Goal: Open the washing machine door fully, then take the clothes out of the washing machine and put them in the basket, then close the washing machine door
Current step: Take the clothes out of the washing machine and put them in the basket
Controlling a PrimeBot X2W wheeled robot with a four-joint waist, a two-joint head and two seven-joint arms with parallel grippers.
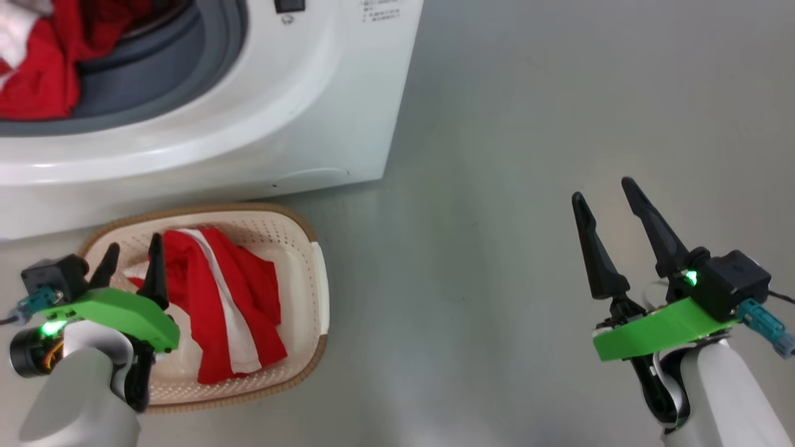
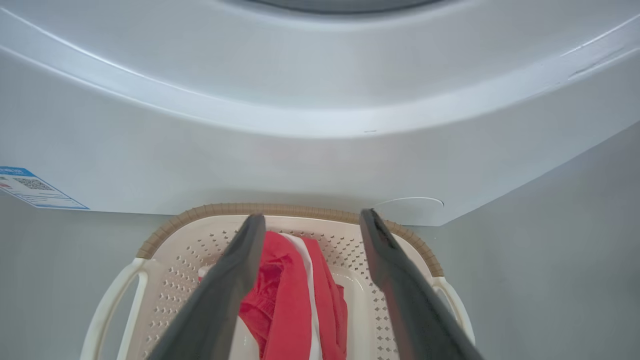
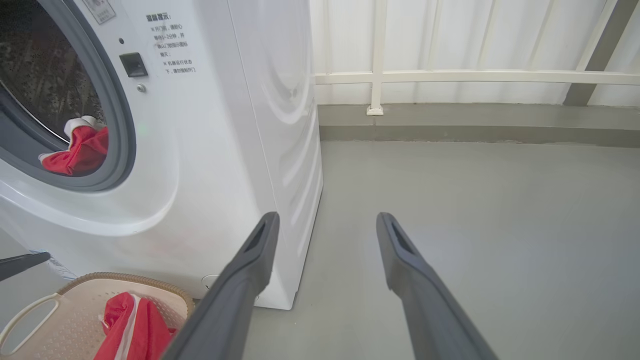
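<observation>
Grey floor (image 1: 528, 124): my left gripper (image 1: 135, 242) hangs wide, empty, above the cream perforated basket (image 1: 298, 248) of red white-striped clothes (image 1: 217, 279); right gripper (image 1: 602, 188) spread, empty.

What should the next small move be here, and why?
Probably lift the left gripper off the basket and raise it toward the opening of the washing machine. Its fingers are open and empty above a red garment already lying in the basket, while more red clothes sit in the drum. The right gripper hangs open over the floor.
</observation>
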